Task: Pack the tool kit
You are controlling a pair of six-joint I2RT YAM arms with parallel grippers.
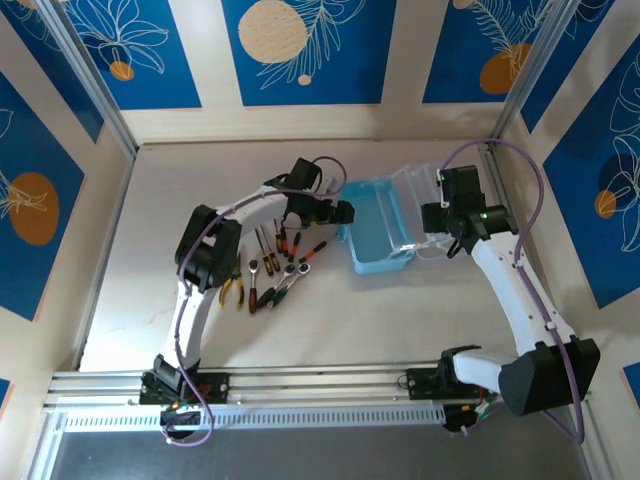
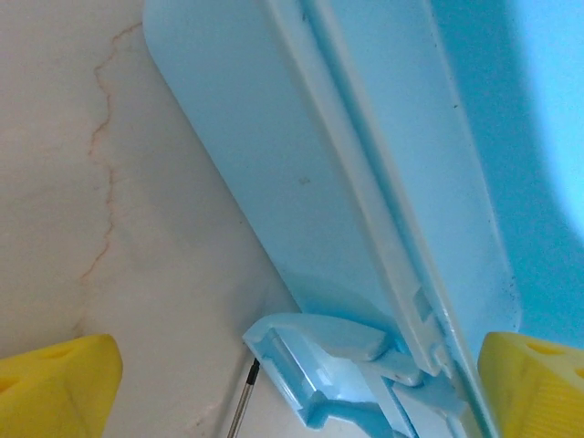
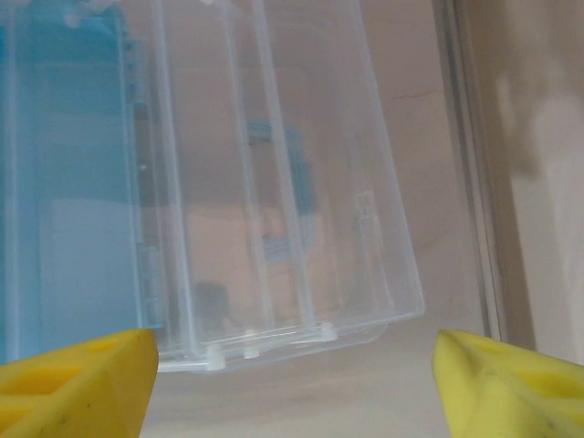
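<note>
1. The case (image 1: 375, 238) sits open on the table (image 1: 420, 320), right of centre, with its clear lid (image 1: 420, 205) swung out to the right.
2. The left gripper (image 2: 297, 392) hangs close to the case's left wall, jaws spread wide, holding nothing.
3. The right gripper (image 3: 292, 388) hovers by the lid's edge, jaws wide apart, gripping nothing.
4. Screwdrivers (image 1: 268, 245), pliers (image 1: 232, 290) and wrenches (image 1: 290, 275) lie on the table left of the case, beside the left arm.
</note>
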